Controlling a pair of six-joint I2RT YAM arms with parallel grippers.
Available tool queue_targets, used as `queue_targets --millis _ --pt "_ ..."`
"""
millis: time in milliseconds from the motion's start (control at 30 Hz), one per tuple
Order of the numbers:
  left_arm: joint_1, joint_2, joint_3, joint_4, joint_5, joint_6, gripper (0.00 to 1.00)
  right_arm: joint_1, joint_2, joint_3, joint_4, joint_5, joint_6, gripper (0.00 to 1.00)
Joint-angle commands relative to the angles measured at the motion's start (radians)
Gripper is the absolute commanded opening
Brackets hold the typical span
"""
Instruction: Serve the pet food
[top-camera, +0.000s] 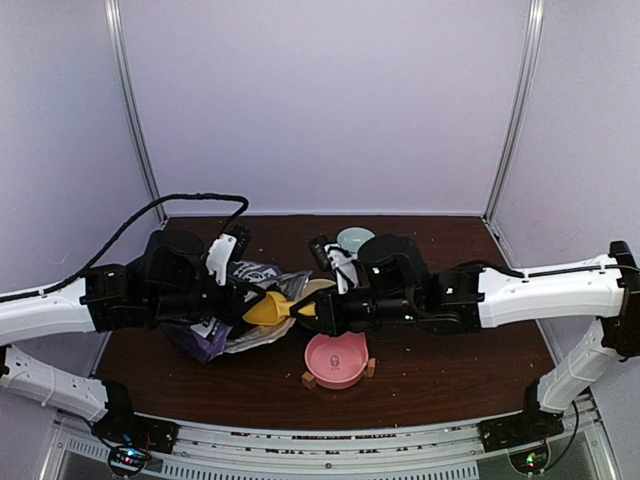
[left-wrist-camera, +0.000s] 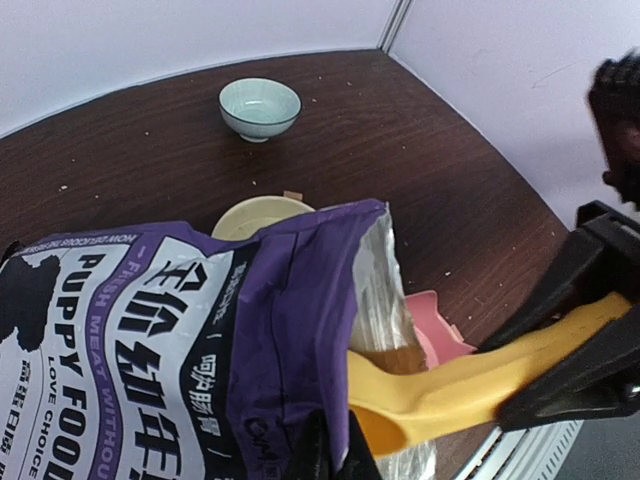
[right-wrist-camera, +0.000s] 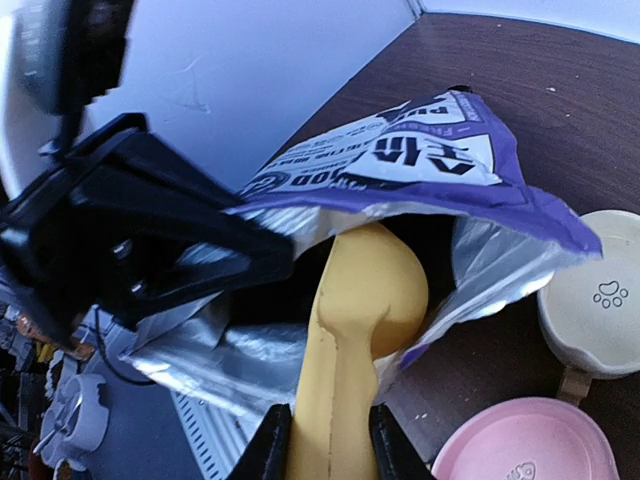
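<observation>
One purple-and-white bag (left-wrist-camera: 150, 340) lies open on the worktop (left-wrist-camera: 400, 130), its rim pinched by the left arm's fingers (right-wrist-camera: 200, 245). The right arm's fingers (right-wrist-camera: 272, 450) clamp the handle of one yellow scoop (right-wrist-camera: 365, 290), whose bowl sits inside the bag's mouth. There are three bowls: pale green (left-wrist-camera: 259, 105), cream (right-wrist-camera: 595, 300) and pink (right-wrist-camera: 520, 440). The pet food cannot be made out, because the bag's inside is dark.

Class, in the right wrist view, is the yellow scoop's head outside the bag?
No, the head of the yellow scoop sits inside the open purple bag.
</observation>
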Motion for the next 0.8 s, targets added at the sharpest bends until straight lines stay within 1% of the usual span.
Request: queue_targets --millis 0,67,133,233,367,500,633,767 --pt "-0.009 -0.019 0.061 0.111 0.025 0.032 0.00 -0.008 0.125 0.082 -0.054 0.133 0.020 0.13" --pt "-0.009 -0.047 0.069 0.096 -0.037 0.060 0.00 -0.007 0.166 0.095 -0.141 0.160 0.030 0.13" --pt "-0.009 -0.083 0.071 0.094 -0.089 0.093 0.00 -0.008 0.189 0.072 -0.196 0.182 0.042 0.12" --pt "-0.009 -0.112 0.072 0.096 -0.108 0.135 0.00 -0.007 0.187 0.024 -0.202 0.202 0.049 0.13" --pt "-0.009 -0.077 0.086 0.079 -0.019 0.147 0.00 -0.004 0.153 0.022 -0.178 0.262 0.033 0.13" --pt "-0.009 -0.021 0.087 0.109 0.080 0.122 0.00 -0.001 0.143 0.028 -0.090 0.330 -0.011 0.14" --pt "-0.009 0.050 0.101 0.173 0.184 0.090 0.00 -0.001 0.215 0.079 -0.055 0.393 -0.033 0.14" --pt "-0.010 0.091 0.119 0.190 0.231 0.076 0.00 -0.002 0.300 0.119 -0.009 0.397 -0.058 0.13"
